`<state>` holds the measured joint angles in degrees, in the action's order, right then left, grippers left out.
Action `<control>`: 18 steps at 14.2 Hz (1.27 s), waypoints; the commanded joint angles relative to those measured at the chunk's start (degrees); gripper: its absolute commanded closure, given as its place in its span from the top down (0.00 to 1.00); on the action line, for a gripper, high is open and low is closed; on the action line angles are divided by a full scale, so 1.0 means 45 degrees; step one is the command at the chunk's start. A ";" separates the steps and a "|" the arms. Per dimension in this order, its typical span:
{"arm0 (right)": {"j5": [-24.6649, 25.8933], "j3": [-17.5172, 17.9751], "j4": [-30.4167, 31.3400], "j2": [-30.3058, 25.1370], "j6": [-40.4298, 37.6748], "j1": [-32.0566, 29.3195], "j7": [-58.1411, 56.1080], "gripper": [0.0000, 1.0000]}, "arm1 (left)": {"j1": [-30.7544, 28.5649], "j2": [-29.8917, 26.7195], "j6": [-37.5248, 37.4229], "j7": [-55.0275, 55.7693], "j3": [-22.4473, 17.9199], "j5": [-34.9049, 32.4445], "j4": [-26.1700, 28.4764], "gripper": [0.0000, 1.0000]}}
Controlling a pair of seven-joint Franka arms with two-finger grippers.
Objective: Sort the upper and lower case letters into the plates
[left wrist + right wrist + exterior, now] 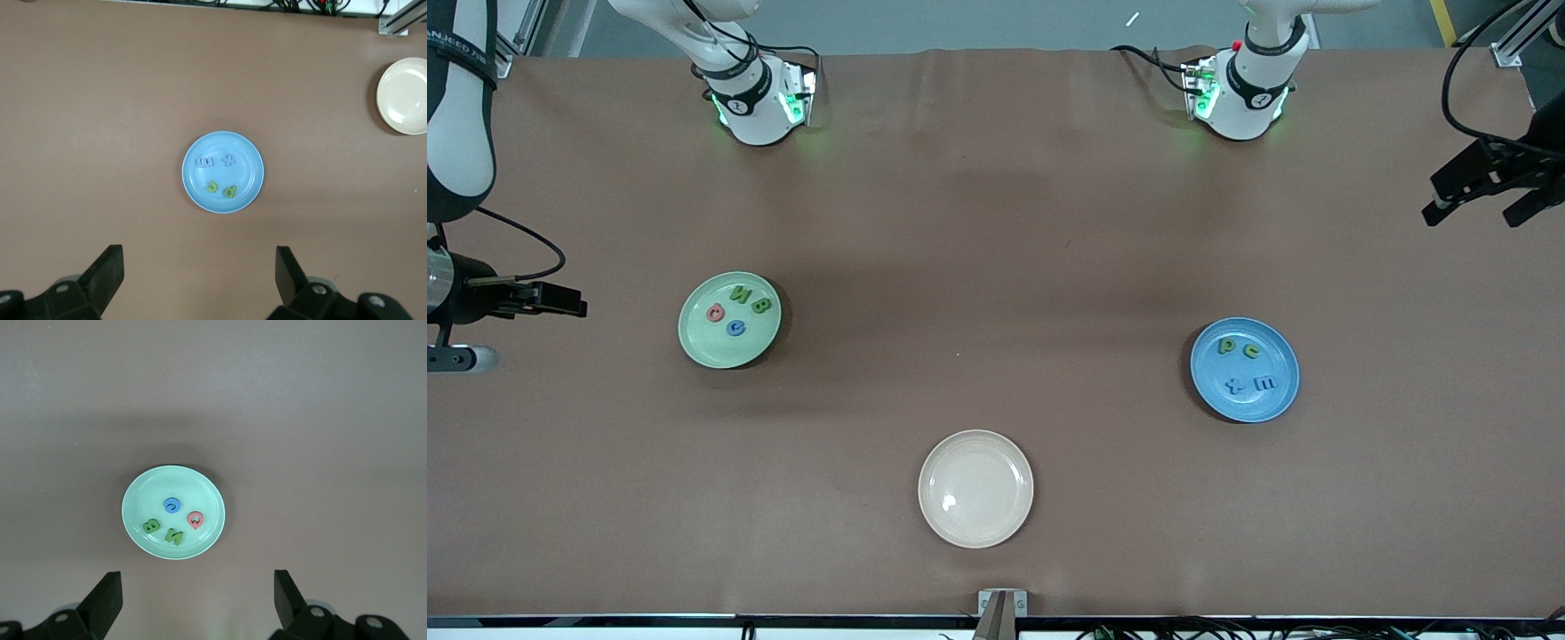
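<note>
The pale green plate (704, 345) (175, 477) lies toward the right arm's end of the table and holds several letters: a green N (741, 292), a green B (760, 305), a red ring-shaped letter (715, 312) (195, 519) and a blue one (735, 328). The blue plate (1245, 409) (223, 142) lies toward the left arm's end with two green letters (1227, 346) and two blue letters (1264, 383) in it. My right gripper (569, 304) (197, 581) hangs open and empty high above the table beside the green plate. My left gripper (1476, 213) (199, 257) is also open and empty, high over its end of the table.
A cream-white plate (975, 488) (404, 95) with nothing in it sits nearest the front camera, midway between the two coloured plates. Brown cloth covers the table. The arm bases (760, 98) stand along the edge farthest from the front camera.
</note>
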<state>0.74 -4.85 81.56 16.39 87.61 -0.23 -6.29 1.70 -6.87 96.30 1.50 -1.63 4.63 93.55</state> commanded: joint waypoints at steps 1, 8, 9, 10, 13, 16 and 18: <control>-0.0124 0.0024 0.0039 0.0089 -0.0094 0.0110 0.0128 1.00 | -0.0144 0.0295 -0.0344 -0.0236 0.0012 0.0143 -0.0536 1.00; 0.0012 0.0004 0.1152 -0.0731 -0.0017 0.0403 0.0108 1.00 | -0.0124 0.0761 -0.0325 -0.0236 0.0031 0.0240 -0.1158 1.00; 0.0012 0.0004 0.1327 -0.0906 0.0003 0.0345 0.0108 1.00 | -0.0124 0.0938 -0.0305 -0.0256 0.0031 0.0298 -0.1335 1.00; 0.0012 -0.0015 0.1561 -0.1101 0.0080 0.0325 0.0108 1.00 | -0.0144 0.1133 -0.0305 -0.0256 0.0031 0.0299 -0.1472 1.00; 0.0051 -0.0054 0.3333 -0.2444 0.1072 0.0286 0.0089 1.00 | -0.0144 0.1370 -0.0286 -0.0275 0.0031 0.0319 -0.1805 1.00; 0.0070 -0.0054 0.4686 -0.3795 0.1663 0.0129 0.0069 1.00 | -0.0183 0.1370 -0.0305 -0.0275 0.0070 0.0338 -0.1727 1.00; 0.0090 -0.0074 0.4727 -0.4264 0.1527 0.0110 0.0011 1.00 | -0.0163 0.1370 -0.0325 -0.0275 0.0090 0.0338 -0.1688 1.00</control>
<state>0.81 -5.55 98.59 2.26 93.23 0.76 -6.29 1.48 -1.16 96.28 1.50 -1.56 4.85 87.41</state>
